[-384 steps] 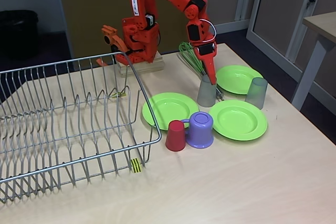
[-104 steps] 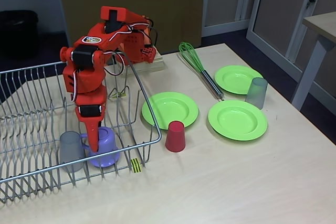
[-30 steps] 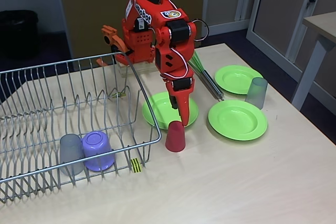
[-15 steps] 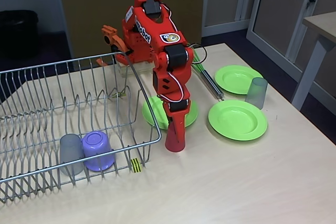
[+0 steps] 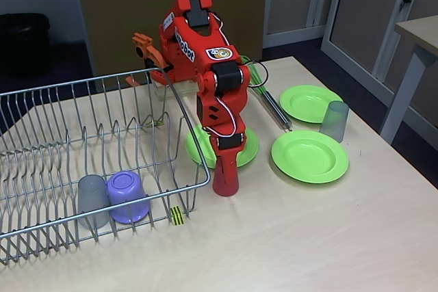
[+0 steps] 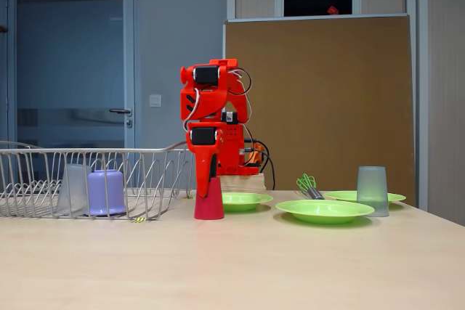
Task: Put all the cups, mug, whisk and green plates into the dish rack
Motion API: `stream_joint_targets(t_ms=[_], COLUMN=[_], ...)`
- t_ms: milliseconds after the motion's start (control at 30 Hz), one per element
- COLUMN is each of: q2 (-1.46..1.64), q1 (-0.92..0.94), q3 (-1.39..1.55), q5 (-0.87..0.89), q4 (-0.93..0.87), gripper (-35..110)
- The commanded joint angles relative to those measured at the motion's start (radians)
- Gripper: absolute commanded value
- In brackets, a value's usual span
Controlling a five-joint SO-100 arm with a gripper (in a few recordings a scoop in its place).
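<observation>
Reaching straight down from the folded orange arm: the end effector [image 5: 226, 172], set on the red cup [image 5: 226, 184].
End effector state: its fingers run down the cup's sides and merge with the cup's red in both fixed views, so whether they pinch it or stand spread cannot be told.
Red cup: upside down on the counter [image 5: 308, 237], just outside the dish rack's near right corner and touching the front rim of the nearest green plate [image 5: 248, 147]; in a fixed view [image 6: 209, 207] it stands flat on the counter under the arm.
Green plates: three on the counter, one behind the red cup, a second [image 5: 309, 156] to its right, a third [image 5: 306, 102] further back on the right.
Grey cup outside the rack: upside down [image 5: 334, 121], between the two right-hand plates, at the edge of the far one.
Whisk: lying flat [image 5: 270, 104] behind the arm, beside the far plate, its green loops partly hidden by the arm.
Dish rack: on the left of the counter [image 5: 102, 162], with a yellow-black tag [image 5: 177, 215] at its front wire.
In the rack: a grey cup [image 5: 92, 200] and the purple mug [image 5: 128, 196], both upside down, side by side near the front right corner.
</observation>
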State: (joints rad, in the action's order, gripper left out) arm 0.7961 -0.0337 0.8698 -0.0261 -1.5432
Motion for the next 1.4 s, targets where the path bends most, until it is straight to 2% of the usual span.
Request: stream_joint_targets(t_ms=[0, 200, 433, 600, 767, 1033, 1367], q2=[0.035, 0.124, 0.362, 0.537, 0.624, 0.476, 0.275], q1=[-0.029, -0.074, -0.058, 0.035, 0.206, 0.405, 0.419], q3=[-0.067, -0.141, -0.083, -0.04, -0.029, -0.003, 0.032], q5=[0.0, -0.051, -0.14, -0.259, -0.367, -0.456, -0.448], q4=[-0.055, -0.101, -0.107, -0.109, -0.124, -0.072, 0.0], gripper=[17, 17, 17, 16, 16, 17, 18])
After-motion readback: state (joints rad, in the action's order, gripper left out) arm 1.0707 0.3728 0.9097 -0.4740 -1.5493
